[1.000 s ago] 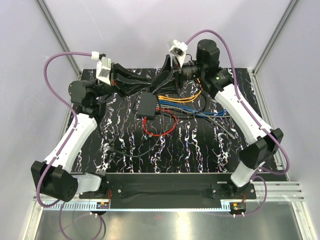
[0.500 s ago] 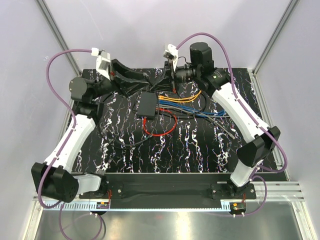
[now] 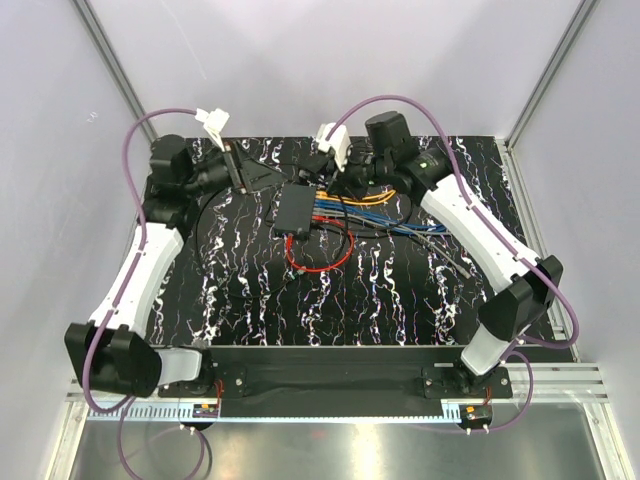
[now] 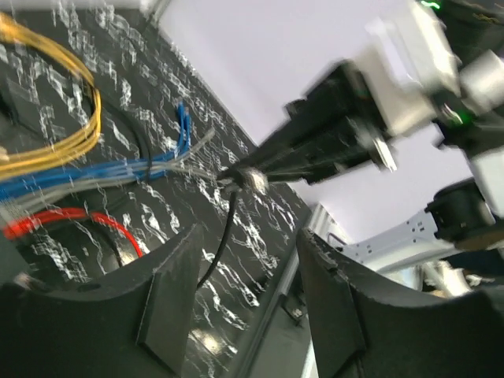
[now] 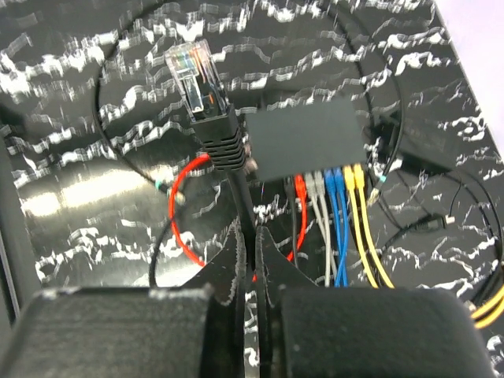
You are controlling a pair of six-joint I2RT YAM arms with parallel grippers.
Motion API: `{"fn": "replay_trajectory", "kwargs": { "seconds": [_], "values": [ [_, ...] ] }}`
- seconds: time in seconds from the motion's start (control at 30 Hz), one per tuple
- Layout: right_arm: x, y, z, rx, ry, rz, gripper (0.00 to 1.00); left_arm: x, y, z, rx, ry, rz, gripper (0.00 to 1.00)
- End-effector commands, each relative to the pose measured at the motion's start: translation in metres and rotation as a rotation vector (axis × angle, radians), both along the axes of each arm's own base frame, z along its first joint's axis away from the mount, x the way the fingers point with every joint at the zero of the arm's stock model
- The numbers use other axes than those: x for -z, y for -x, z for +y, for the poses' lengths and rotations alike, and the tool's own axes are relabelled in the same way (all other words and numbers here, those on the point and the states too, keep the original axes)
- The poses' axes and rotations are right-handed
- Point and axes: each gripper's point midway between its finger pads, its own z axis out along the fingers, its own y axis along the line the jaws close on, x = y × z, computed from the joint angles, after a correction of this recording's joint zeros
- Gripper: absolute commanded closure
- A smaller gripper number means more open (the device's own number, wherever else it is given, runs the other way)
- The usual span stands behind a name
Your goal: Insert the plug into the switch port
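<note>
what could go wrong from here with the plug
The right pincer is shut on the black cable behind the plug, not on the plug, so it may swivel when pushed.
The plug points roughly the way plugs go into the socket edge of the switch, crowded with plugged cables; turning it could snag them.
The left pincer is open, holding nothing; the switch may slide.

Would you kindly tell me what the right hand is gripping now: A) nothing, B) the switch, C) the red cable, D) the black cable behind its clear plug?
D: the right wrist view shows the right hand closed on the black cable, its clear plug not in the switch.
</note>
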Motion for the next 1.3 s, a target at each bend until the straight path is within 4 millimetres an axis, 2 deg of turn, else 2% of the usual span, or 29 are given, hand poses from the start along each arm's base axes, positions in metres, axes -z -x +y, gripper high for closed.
{"fn": "replay_trajectory", "kwargs": {
  "seconds": [0.0,0.03,0.2,0.33,0.4,0.5,0.7,0.8,0.93,0.97,1.0,1.07,1.1,1.13,1.17,1.2,1.27],
  "values": [
    [-0.010,0.010,-0.009,0.002,0.071,-0.094,1.00,0.019,-0.003,-0.007,-0.006,-0.013,0.170,0.44],
    [-0.005,0.013,-0.009,-0.005,0.087,-0.075,1.00,0.017,-0.003,-0.011,0.004,-0.002,0.157,0.45],
    [-0.002,0.023,-0.006,-0.028,0.098,-0.050,1.00,0.025,0.002,-0.025,0.040,-0.010,0.151,0.45],
    [0.004,0.028,-0.004,-0.050,0.110,-0.027,1.00,0.019,0.004,-0.031,0.072,0.008,0.119,0.47],
    [0.006,0.029,-0.004,-0.056,0.112,-0.018,1.00,0.018,0.005,-0.033,0.088,0.012,0.105,0.52],
    [0.006,0.031,-0.003,-0.060,0.108,-0.014,1.00,0.024,0.005,-0.038,0.103,0.001,0.115,0.57],
    [0.006,0.032,-0.003,-0.063,0.108,-0.011,1.00,0.036,0.007,-0.047,0.124,-0.022,0.148,0.60],
    [0.007,0.033,-0.004,-0.063,0.108,-0.010,1.00,0.041,0.006,-0.050,0.129,-0.025,0.163,0.66],
    [0.008,0.036,-0.004,-0.066,0.104,-0.006,1.00,0.048,0.005,-0.051,0.128,-0.019,0.191,0.88],
    [0.012,0.037,-0.006,-0.063,0.109,-0.001,0.88,0.050,0.005,-0.052,0.126,-0.017,0.199,0.99],
    [0.011,0.036,-0.006,-0.063,0.106,-0.010,0.75,0.049,0.004,-0.052,0.123,-0.004,0.203,1.00],
    [0.012,0.037,-0.007,-0.057,0.103,-0.016,0.59,0.056,0.005,-0.053,0.126,0.016,0.237,1.00],
    [0.003,0.035,-0.005,-0.052,0.078,-0.046,0.35,0.053,0.004,-0.054,0.121,0.043,0.251,1.00],
    [0.001,0.034,-0.005,-0.047,0.068,-0.055,0.29,0.055,0.003,-0.054,0.117,0.052,0.268,1.00],
    [-0.001,0.034,-0.004,-0.047,0.057,-0.060,0.28,0.062,0.004,-0.055,0.112,0.060,0.296,1.00],
    [-0.010,0.032,-0.003,-0.045,0.030,-0.091,0.28,0.060,0.002,-0.056,0.102,0.083,0.310,1.00],
    [-0.013,0.033,0.000,-0.064,0.015,-0.103,0.33,0.065,0.000,-0.056,0.090,0.095,0.344,1.00]
  ]
}}
